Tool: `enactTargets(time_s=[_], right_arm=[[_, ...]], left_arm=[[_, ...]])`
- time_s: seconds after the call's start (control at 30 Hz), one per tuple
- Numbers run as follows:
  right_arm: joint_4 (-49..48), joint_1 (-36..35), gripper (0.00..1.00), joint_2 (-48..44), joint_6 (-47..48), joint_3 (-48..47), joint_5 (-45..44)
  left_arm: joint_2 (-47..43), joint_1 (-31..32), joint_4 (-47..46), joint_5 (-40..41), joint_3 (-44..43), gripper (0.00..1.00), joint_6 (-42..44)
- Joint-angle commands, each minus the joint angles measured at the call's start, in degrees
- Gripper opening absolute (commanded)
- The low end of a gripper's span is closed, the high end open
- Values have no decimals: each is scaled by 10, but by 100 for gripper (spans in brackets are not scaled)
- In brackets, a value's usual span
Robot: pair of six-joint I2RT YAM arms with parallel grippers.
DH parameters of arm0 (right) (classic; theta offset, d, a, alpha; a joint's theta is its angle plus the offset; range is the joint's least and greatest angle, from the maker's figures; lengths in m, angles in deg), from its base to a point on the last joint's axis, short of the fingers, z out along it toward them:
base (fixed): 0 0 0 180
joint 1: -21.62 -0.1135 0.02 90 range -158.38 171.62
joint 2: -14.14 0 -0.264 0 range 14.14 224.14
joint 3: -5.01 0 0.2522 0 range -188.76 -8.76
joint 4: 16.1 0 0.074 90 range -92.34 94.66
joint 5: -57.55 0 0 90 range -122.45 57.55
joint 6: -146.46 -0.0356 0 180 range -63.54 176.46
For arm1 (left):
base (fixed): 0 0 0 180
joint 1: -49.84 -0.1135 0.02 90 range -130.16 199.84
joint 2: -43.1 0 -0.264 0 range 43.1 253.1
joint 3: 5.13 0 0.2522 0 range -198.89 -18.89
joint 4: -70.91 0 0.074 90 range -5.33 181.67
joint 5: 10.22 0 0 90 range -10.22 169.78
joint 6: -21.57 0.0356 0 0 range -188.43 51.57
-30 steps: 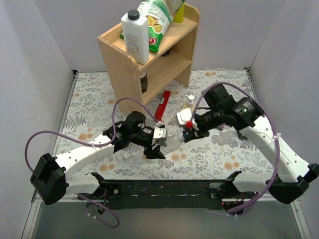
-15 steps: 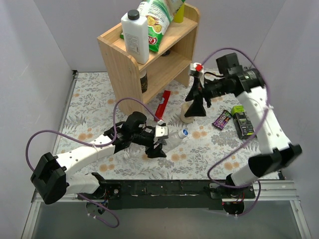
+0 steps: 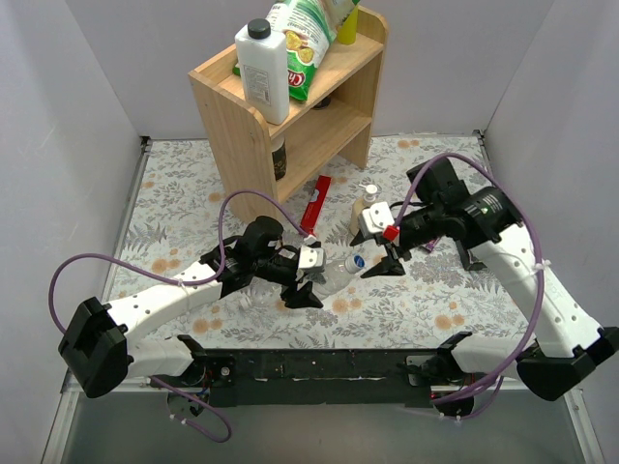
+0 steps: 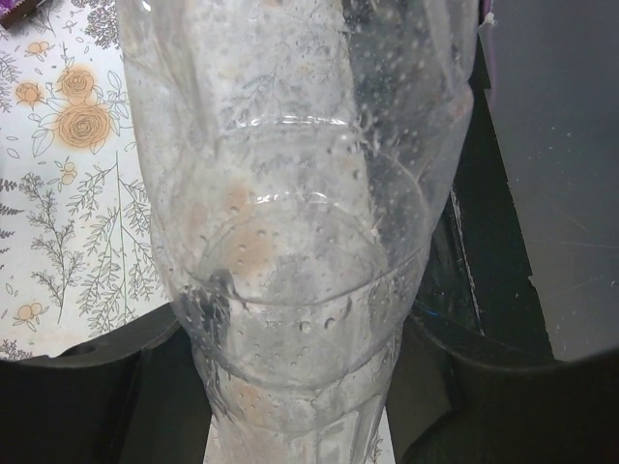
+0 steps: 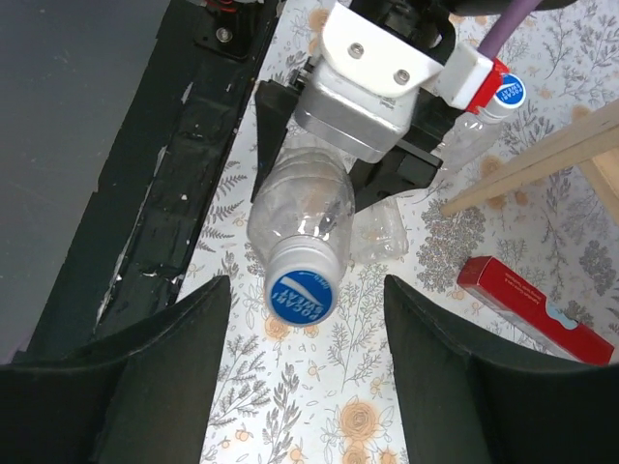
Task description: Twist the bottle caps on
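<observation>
here the left gripper (image 3: 309,280) is clamped around the clear bottle (image 4: 290,242), holding it tilted low over the near middle of the table (image 3: 435,300), neck pointing right. its blue cap (image 5: 301,296) sits on the neck, between the spread fingers of the right gripper (image 3: 380,263). the thin, empty plastic looks light and easily crushed, so i'd pinch the small cap by its rim, gently.

The left arm (image 3: 155,304) and right arm (image 3: 542,290) have white shells, black joints and bases, and a looping purple cable (image 3: 73,266) each. The left hand (image 3: 309,277) has a white mount with two screws (image 5: 356,48).
</observation>
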Motion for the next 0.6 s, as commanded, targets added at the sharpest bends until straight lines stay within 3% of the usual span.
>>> enactTargets(time_s=[0.0,0.17,0.43,0.47,0.5,0.57], right_arm=[[-27,-7,69,15,8,-1,-1],[-25,-11,57,28,0,3,6],[-12,-14,27,44,-21,15,-3],[-25,-14,23,45,-58,17,-2],[-36,-14,13,50,-87,21,-4],[-74,-10,4,56,-177,25,-3]], left_arm=[[-9,1,-10,-20,-18,0,14],[-14,1,-8,-17,-17,0,14],[-17,2,-20,-10,-15,0,8],[-16,1,-26,-3,-14,0,3],[-15,1,-41,4,-12,0,-6],[-12,1,-59,18,-10,0,-40]])
